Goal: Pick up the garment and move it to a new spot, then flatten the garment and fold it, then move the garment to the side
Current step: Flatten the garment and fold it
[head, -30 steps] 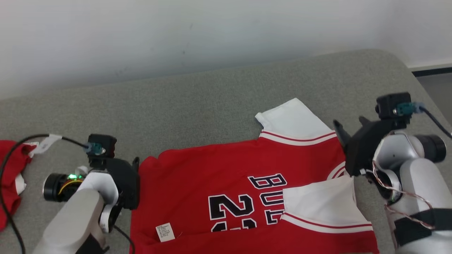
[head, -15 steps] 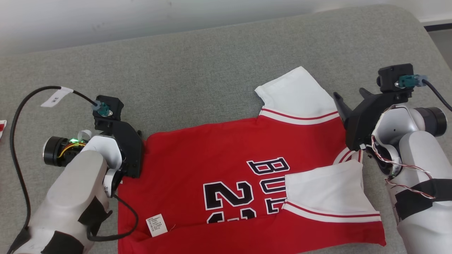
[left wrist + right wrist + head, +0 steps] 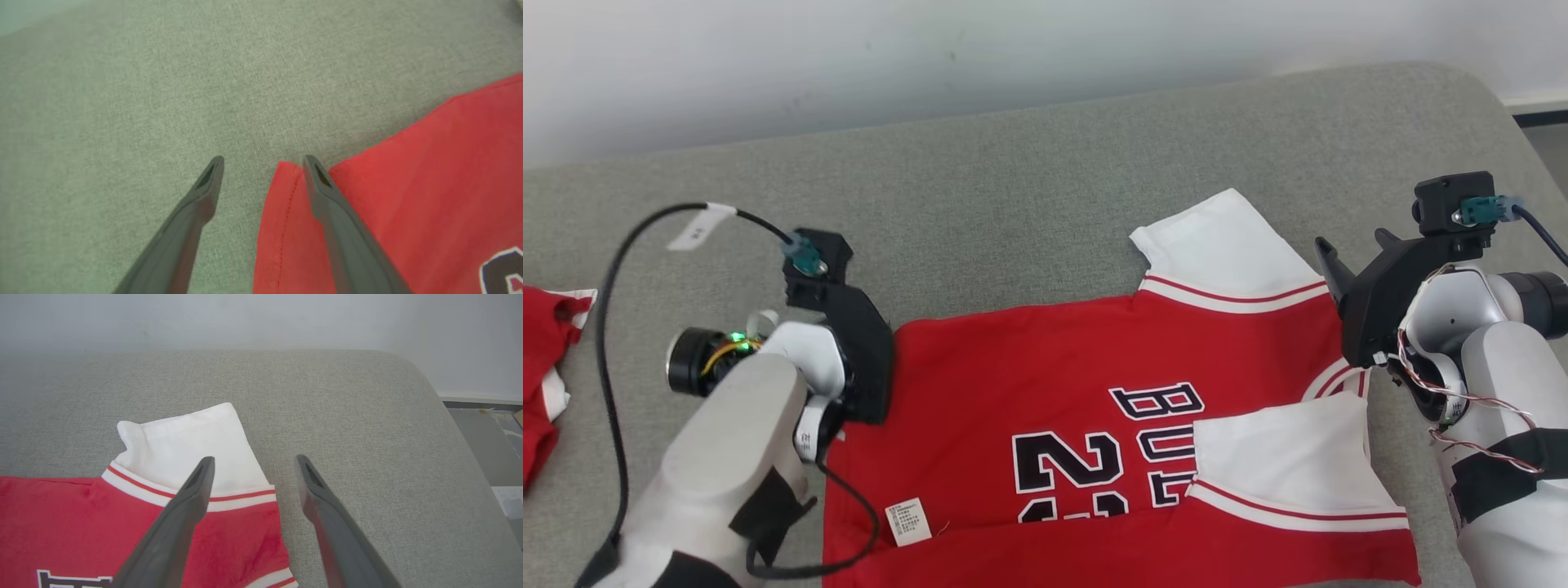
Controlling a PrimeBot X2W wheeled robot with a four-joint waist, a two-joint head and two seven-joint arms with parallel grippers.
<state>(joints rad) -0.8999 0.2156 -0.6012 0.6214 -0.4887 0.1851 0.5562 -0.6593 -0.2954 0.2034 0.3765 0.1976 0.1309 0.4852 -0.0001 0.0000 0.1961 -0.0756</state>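
Garment [image 3: 1045, 392], a red jersey with white sleeves, lay spread on the grey upholstered surface [image 3: 1029, 180]. It sat print side up, with its lower part running off the near edge of the head view. Far sleeve [image 3: 1225, 245] was laid out flat. Near sleeve [image 3: 1282, 449] was folded in over the lettering. Care label [image 3: 908, 523] showed near the left edge. A second red cloth [image 3: 543, 384] lay well apart at far left.

Left claw [image 3: 263, 161] was spread wide and empty, straddling the hem corner [image 3: 286, 173]. One finger was over bare upholstery, the other over red cloth. Could not tell from the wrist view whether the tips touched down.

Right claw [image 3: 253, 459] was equally wide and empty. Its fingers bracketed the sleeve-side edge, one over the striped cuff band, the other over upholstery.

Handling, as judged: thin, light and limp cloth, with no stiffness to hold a shape once lifted. It would likely drag on the textured cover rather than slide. The stitched hem corner and the banded sleeve seam looked the firmest bites. A pinch there would probably take both layers. Gripping mid-panel would only bunch the cloth.
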